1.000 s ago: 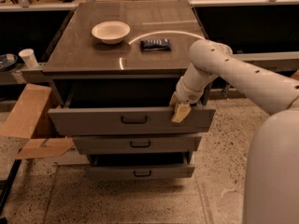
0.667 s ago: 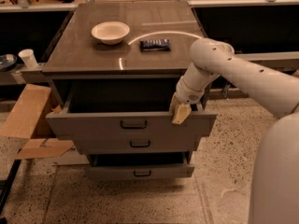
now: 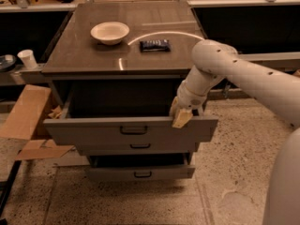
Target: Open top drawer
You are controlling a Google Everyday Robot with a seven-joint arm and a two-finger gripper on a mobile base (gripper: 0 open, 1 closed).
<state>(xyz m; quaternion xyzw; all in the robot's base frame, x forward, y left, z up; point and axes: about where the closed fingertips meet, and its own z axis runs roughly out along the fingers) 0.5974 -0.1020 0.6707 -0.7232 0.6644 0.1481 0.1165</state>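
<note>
The top drawer (image 3: 93, 132) stood pulled out. The gripper (image 3: 181, 117) sat at its front rim, right of the handle (image 3: 133, 130) — open or closed, could not tell.

Matt gripper (image 3: 181, 116) on metal top drawer (image 3: 89, 132)

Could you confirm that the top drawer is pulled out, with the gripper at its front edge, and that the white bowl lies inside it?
Not quite: the camera view shows the white bowl on the cabinet top, not inside. The top drawer is indeed pulled out, with the gripper at its front edge, right of the handle.
</note>
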